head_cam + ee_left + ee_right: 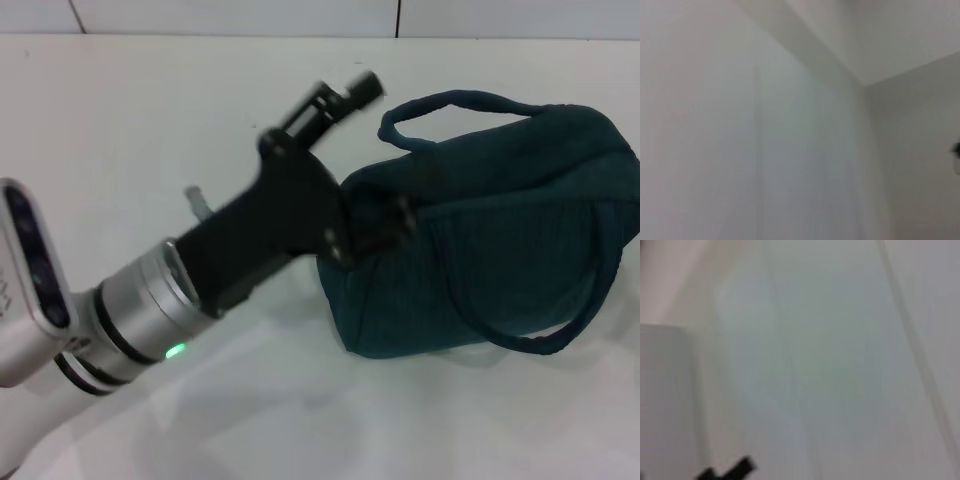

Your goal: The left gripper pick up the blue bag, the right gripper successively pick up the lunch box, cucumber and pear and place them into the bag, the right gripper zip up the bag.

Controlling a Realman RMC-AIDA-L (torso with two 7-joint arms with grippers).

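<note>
Lying on white table (pixel 150 120) by white wall: blue bag (pixel 500 250), left hand (pixel 375 235) in the air above its end, not gripping it.

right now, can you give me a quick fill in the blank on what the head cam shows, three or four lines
1. The blue bag lies on a ____ table.
2. The left gripper is at the bag's ____ end.
3. A ____ light glows on the arm's silver wrist.
4. The bag shows ____ loop handles.

Missing words: white; left; green; two
</note>
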